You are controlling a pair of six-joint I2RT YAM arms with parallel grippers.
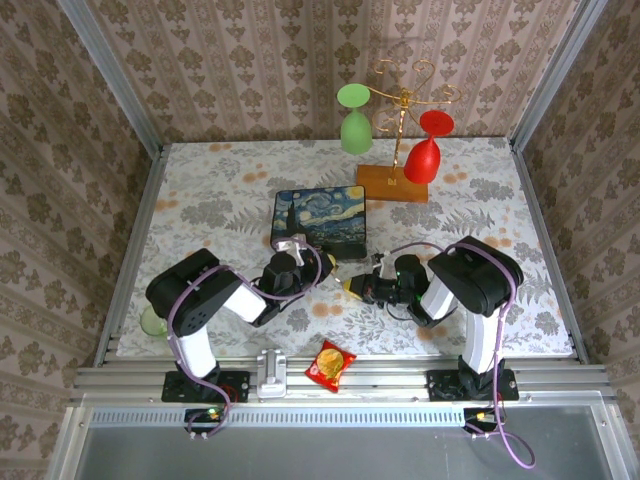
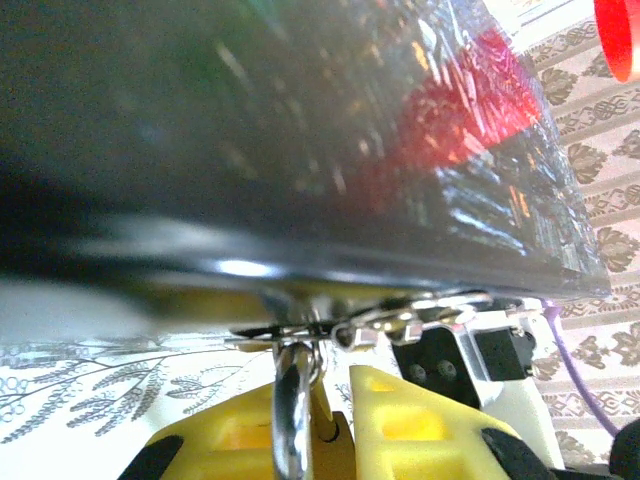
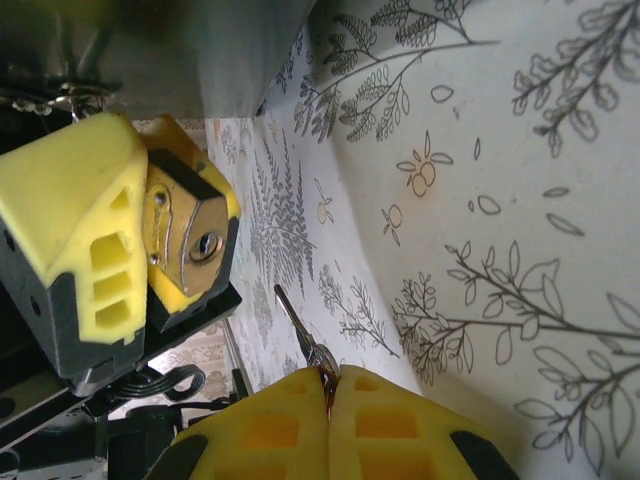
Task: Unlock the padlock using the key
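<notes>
Your right gripper [image 3: 330, 388] is pinched shut on the bow of the key [image 3: 298, 322]. The key's thin dark blade juts past the yellow fingertips toward the padlock [image 3: 187, 240], near it but not touching. Your left gripper [image 2: 320, 405] is clamped on the padlock's brass body at the front edge of the Starry Night box [image 1: 320, 222]. The silvery shackle [image 2: 292, 400] rises between its fingers to the box's clasp [image 2: 385, 322], and the keyhole [image 3: 206, 243] faces the key. I judge the key light, stiff and slippery. With so little metal in the pads, it could pivot if the tip strikes brass beside the slot, so keep your grip on the flat bow. The padlock is small, hard and tethered by its shackle, so hold it across the body's broad sides and leave the keyhole face free.
</notes>
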